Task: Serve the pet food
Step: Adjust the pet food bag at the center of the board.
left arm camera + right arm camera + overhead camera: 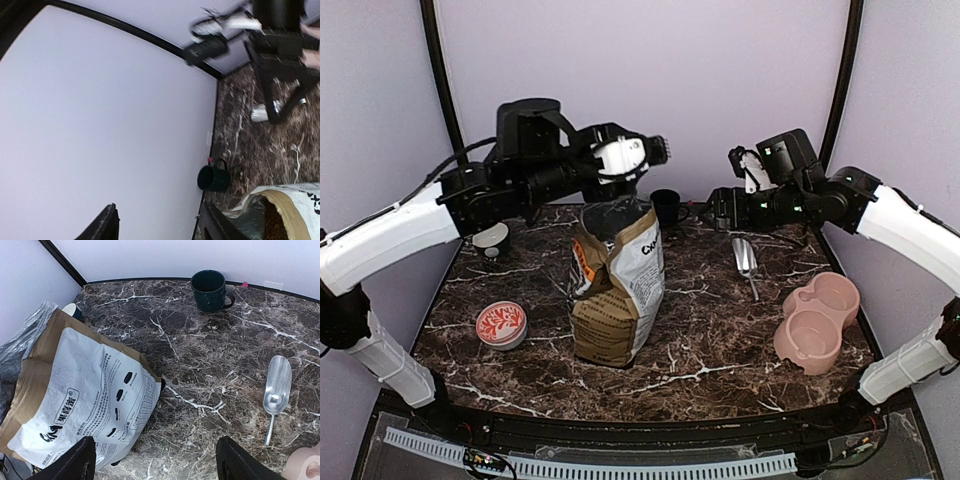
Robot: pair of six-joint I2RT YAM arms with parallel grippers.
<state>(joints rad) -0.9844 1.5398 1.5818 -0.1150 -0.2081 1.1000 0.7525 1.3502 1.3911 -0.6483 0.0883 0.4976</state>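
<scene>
Paper Bag (617, 285): Tip-Over Hazard

Pet food (274, 225) lies inside the open bag, just beside the left gripper (160, 227), whose fingers stand parted and empty. Right gripper (157, 460) is wide open, empty, over the table to the bag's right. Brushing the unsupported bag can topple it, spilling food.

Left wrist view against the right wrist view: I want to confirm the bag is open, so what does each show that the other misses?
Only the left wrist view looks into the open mouth of the tan-and-white paper bag, where brown pet food pellets show. Only the right wrist view shows most of the bag's white printed front and the silver metal scoop sharply. Both share the bag itself, the dark green mug and the dark marble table.
</scene>
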